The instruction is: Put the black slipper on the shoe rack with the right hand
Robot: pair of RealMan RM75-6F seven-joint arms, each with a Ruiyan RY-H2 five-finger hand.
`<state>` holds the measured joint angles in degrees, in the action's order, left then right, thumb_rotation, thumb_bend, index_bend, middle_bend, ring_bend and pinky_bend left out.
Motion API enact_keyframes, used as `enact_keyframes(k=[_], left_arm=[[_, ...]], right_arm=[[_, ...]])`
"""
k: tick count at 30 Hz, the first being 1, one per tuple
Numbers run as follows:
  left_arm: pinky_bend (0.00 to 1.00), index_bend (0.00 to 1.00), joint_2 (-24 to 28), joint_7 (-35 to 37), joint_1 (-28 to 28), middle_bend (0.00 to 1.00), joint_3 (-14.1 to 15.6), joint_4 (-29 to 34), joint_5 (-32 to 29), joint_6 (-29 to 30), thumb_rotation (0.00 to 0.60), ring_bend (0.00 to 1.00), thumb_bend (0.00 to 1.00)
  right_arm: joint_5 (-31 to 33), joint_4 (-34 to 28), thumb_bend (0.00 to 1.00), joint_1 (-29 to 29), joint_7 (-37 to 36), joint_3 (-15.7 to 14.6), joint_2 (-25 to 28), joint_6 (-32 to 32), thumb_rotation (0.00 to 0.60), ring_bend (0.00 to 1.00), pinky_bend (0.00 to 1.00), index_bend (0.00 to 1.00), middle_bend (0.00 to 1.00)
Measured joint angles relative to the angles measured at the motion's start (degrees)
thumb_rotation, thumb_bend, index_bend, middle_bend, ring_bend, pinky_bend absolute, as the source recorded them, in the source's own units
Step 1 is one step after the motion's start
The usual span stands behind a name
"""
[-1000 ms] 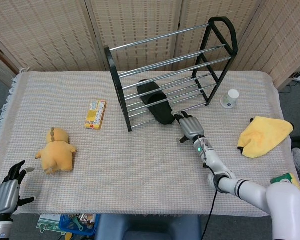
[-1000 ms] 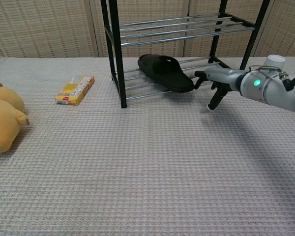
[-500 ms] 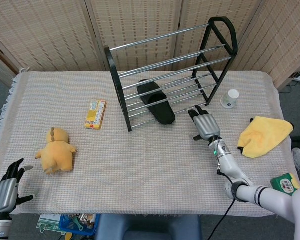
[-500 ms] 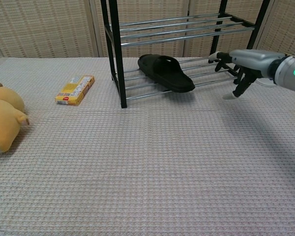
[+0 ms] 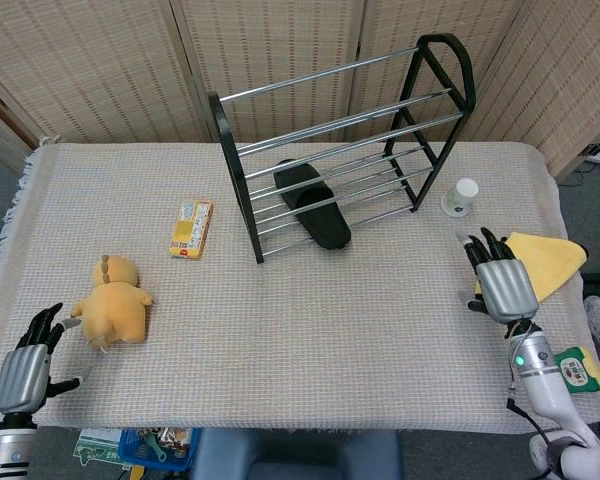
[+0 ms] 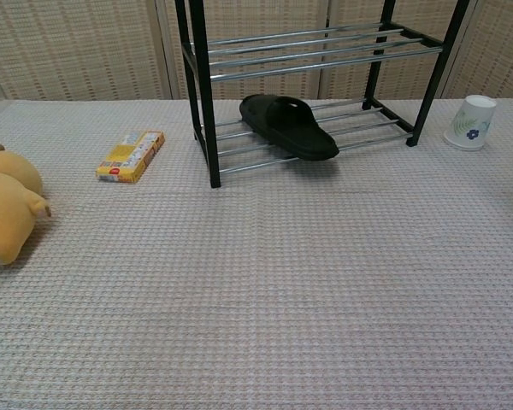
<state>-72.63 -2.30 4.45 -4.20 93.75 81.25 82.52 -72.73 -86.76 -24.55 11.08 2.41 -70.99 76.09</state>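
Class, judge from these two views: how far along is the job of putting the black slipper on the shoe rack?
Done: the black slipper lies on the lowest bars of the shoe rack, its front end overhanging the edge. In hand: nothing; the right robot hand is open, off beside the yellow cloth. The left robot hand is also open at the table edge. Left: nothing apparent, perhaps nudging the slipper further in.

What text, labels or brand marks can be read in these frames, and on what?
None can be read.
Yellow box: printed lettering on top, too small and blurred to read.
Cup: a blue flower motif, no words visible.
Green packet at the table's right edge: a white label, too small to read.
Slipper, rack, plush toy, cloth: no markings visible.
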Motion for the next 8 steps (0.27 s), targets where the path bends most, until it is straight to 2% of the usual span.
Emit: enact_keyframes(k=[8], left_arm=[[0.24, 0.27, 0.01, -1.86, 0.76, 0.08, -0.02, 1.87, 0.86, 0.2, 0.6, 0.04, 0.23]], right_arm=[[-5.46, -1.35, 0.23, 11.11, -4.12, -3.9, 2.97, 12.04, 0.6, 0.06, 0.17, 0.0, 0.14]])
